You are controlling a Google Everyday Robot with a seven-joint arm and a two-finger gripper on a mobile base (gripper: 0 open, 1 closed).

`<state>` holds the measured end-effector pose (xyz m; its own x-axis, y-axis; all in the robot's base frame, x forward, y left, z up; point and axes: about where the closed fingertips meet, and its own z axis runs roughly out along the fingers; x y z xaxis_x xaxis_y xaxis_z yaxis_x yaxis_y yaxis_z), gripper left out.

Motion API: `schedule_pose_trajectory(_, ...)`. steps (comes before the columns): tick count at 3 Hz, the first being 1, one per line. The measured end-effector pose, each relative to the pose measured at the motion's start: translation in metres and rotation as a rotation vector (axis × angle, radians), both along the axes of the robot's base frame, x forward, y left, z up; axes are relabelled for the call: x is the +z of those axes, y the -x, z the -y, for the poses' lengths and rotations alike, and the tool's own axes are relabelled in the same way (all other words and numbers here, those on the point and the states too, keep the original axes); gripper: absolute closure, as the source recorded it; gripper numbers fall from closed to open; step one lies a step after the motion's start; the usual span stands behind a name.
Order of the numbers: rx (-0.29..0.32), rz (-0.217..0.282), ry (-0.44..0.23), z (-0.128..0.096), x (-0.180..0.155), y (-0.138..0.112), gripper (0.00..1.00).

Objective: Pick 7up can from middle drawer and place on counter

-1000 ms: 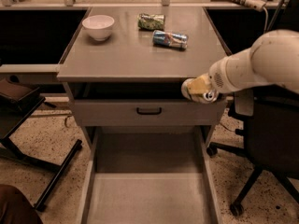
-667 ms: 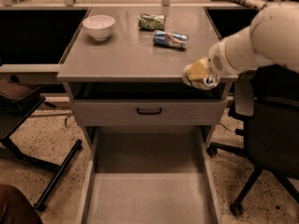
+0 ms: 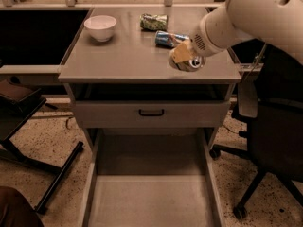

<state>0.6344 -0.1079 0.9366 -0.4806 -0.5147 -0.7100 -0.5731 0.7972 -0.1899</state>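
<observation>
The 7up can (image 3: 188,63) is held tilted, top facing outward, in the air above the tabletop's (image 3: 128,60) front part, right of centre. Released like this, it could land on its side and roll off into the open middle drawer (image 3: 151,200). The end effector (image 3: 182,54) grips it from above, closed around its body.

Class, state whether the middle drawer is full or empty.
Empty: the middle drawer shows bare floor; the gripper holds the 7up can over the counter.
</observation>
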Motion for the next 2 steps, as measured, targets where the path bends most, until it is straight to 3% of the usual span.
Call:
schedule_pose_trajectory(1, 0.065, 0.025, -0.005, -0.031, -0.005, -0.027, 1.0)
schedule_pose_trajectory(2, 0.084, 0.093, -0.029, -0.05, -0.014, -0.063, 1.0)
